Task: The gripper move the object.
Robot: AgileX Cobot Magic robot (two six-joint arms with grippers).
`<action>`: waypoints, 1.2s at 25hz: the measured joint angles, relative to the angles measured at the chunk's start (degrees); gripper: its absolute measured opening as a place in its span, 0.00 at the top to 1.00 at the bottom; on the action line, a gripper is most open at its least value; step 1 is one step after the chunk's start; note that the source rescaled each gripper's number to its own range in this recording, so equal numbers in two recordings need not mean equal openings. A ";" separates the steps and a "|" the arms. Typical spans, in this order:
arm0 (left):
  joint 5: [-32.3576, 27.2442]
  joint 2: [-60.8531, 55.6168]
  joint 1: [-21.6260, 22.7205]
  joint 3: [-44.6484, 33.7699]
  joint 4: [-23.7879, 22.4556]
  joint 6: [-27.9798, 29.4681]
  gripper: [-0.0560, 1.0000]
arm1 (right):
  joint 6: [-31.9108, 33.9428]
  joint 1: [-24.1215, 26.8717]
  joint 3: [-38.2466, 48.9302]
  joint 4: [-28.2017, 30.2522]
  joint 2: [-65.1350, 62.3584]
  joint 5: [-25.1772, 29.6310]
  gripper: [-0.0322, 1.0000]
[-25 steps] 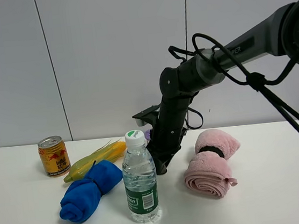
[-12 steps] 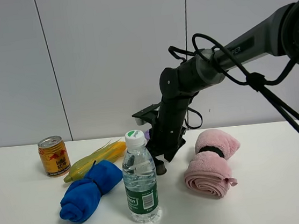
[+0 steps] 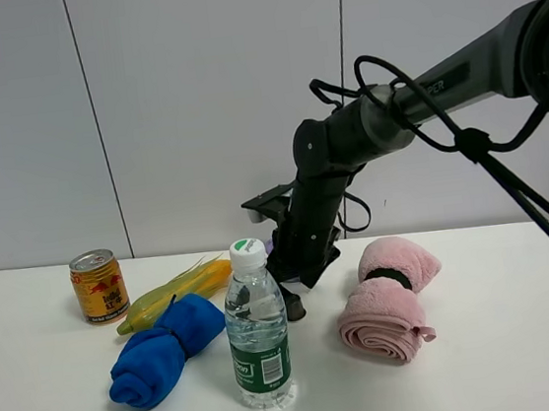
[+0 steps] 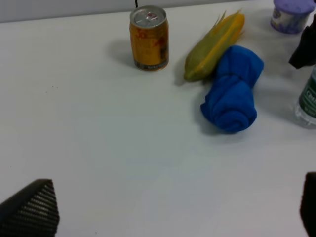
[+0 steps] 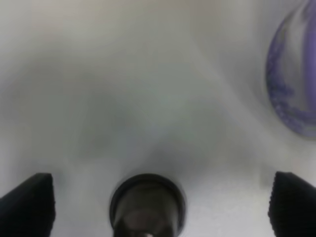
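The object, a tiny dark capsule, stands on the white table just right of the water bottle. My right gripper hangs a little above it, open and empty. In the right wrist view the capsule sits between the two spread fingers, touching neither. My left gripper is open and empty, high over bare table; only its fingertips show. It is out of the exterior view.
A water bottle stands in front. A blue rolled cloth, a corn cob and a gold can lie to the left. A pink rolled towel lies to the right. A purple lidded container stands behind the gripper.
My right gripper has lifted up and slightly back off the capsule, which now stands free on the table. Nothing else has moved.
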State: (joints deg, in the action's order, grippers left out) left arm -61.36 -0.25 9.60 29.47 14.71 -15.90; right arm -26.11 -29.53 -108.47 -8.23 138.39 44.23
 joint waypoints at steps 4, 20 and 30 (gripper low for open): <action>0.00 0.00 0.00 0.00 0.00 0.00 0.00 | 0.51 0.00 0.00 1.91 -0.95 -0.53 0.02; 0.00 0.00 0.00 0.00 0.00 0.00 0.00 | 4.70 0.00 0.00 3.08 -10.37 7.75 0.00; 0.00 0.00 0.00 0.00 0.00 0.00 0.00 | 9.15 0.00 0.00 3.08 -27.32 9.74 0.00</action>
State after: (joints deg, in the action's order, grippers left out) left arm -61.36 -0.25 9.60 29.47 14.71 -15.90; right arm -16.96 -29.53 -108.47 -5.15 111.07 53.96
